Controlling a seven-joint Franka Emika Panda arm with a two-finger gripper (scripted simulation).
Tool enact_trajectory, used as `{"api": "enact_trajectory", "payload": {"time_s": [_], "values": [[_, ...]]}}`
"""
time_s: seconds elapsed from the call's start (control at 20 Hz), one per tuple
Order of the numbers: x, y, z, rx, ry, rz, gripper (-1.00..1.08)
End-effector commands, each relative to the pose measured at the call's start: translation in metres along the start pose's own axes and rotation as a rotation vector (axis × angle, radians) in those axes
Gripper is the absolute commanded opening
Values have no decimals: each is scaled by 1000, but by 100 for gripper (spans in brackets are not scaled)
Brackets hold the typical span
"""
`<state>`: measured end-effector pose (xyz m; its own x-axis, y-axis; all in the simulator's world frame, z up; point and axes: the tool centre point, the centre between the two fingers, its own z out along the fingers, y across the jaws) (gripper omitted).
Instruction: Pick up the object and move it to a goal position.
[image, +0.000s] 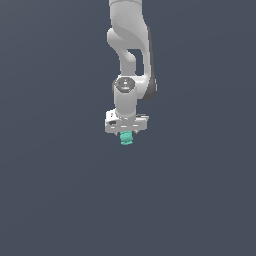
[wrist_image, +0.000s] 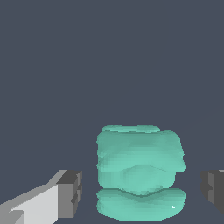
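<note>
Teal block (wrist_image: 139, 175) between spread pincer (wrist_image: 142, 192), arm (image: 131, 60) seemingly vertical

From outside, my gripper (image: 127, 133) hides the top of the teal block (image: 127, 139) and my fingertips are too small to tell apart, while the wrist view cuts off my right finger (wrist_image: 213, 191) and the block's (wrist_image: 139, 175) base.

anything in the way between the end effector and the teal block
Nothing visible. In the wrist view the teal block sits in the gap between the two fingertips of the open end effector, with clear space on each side. No goal marker shows.
</note>
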<state>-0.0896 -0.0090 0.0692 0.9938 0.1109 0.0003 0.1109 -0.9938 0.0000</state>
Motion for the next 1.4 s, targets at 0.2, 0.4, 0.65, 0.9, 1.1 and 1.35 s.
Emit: {"api": "enact_trajectory", "payload": {"time_s": [0.2, 0.4, 0.65, 0.9, 1.1, 1.35], "values": [[-1, 0, 25, 0, 0, -1, 100], [-1, 0, 29, 0, 0, -1, 100], [-1, 0, 29, 0, 0, -1, -100], [-1, 0, 29, 0, 0, -1, -100], [-1, 0, 26, 0, 0, -1, -100], [-3, 1, 11, 0, 0, -1, -100]]}}
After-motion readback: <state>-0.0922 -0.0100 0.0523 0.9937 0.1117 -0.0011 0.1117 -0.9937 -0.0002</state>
